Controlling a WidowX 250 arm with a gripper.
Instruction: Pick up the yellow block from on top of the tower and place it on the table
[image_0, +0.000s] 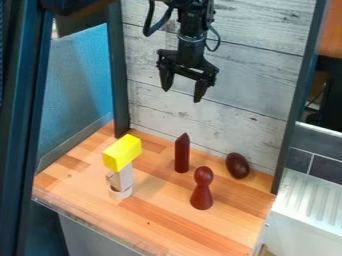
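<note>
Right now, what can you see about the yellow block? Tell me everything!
The yellow block is bright, plain and box-shaped, longer than it is thick, perhaps painted wood. It looks whole. It lies lengthwise on top of the tower of pale pieces, sticking out past them, toward the left of the picture. Only the tower touches it; the open end effector hangs higher up, apart from it.

Arm's (192, 44) blk w/ looped cables (146, 31), 2-finger hand (182, 95).
</note>
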